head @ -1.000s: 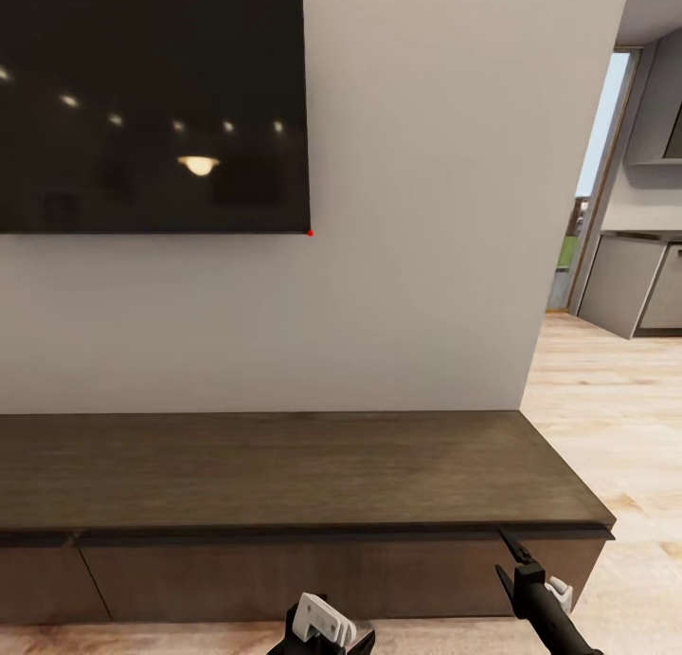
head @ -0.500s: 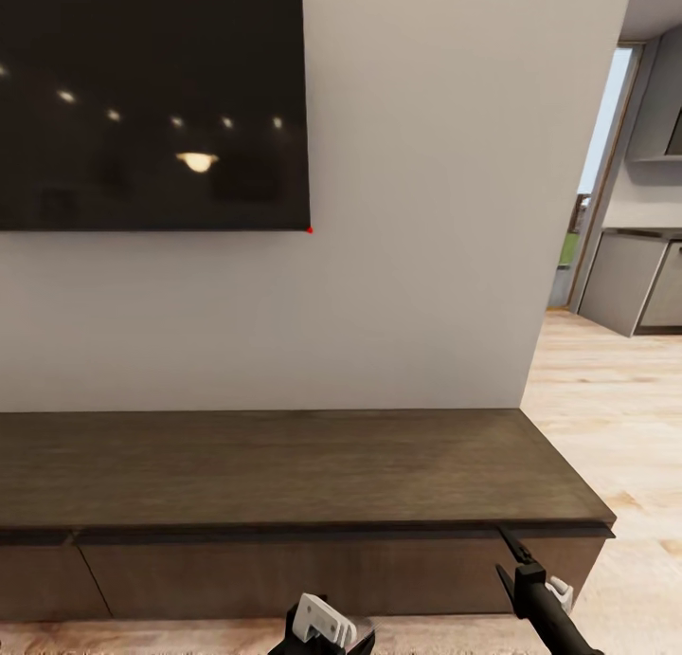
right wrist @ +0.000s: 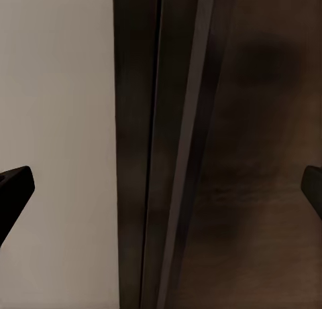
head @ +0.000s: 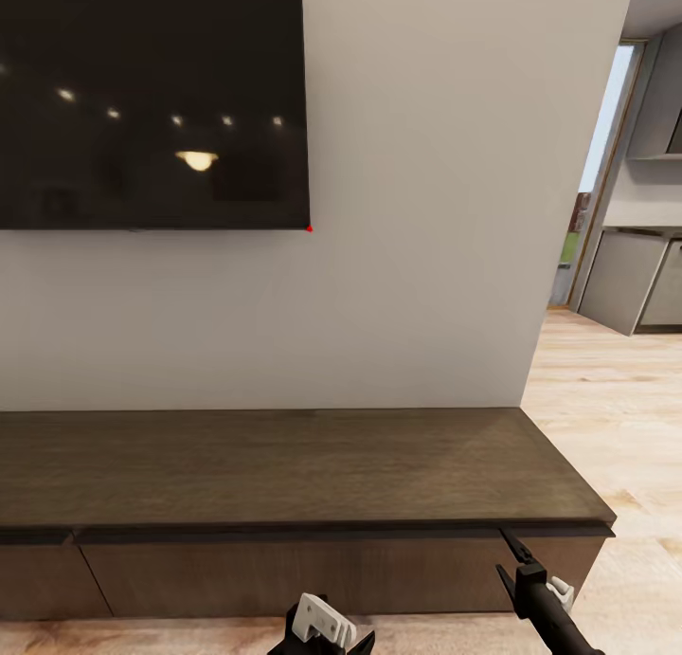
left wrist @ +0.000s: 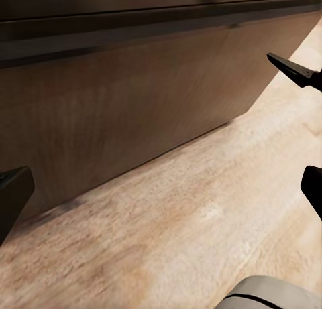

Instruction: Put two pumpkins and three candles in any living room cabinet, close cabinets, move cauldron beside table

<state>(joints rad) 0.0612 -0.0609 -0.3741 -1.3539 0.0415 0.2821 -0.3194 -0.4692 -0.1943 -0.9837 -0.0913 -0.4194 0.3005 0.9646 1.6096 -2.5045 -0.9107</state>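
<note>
Dark-brown wood: from the head, the cabinet (head: 284, 470) runs along the wall under the black screen (head: 152, 100), drawer fronts flush. Your right gripper (head: 519, 555) sits at the top lip; hook there, pull straight. Left wrist: fingers (left wrist: 13, 195) apart, drawer front ahead. Right wrist: fingers (right wrist: 13, 188) apart astride the lip. Contents unseen.
</note>
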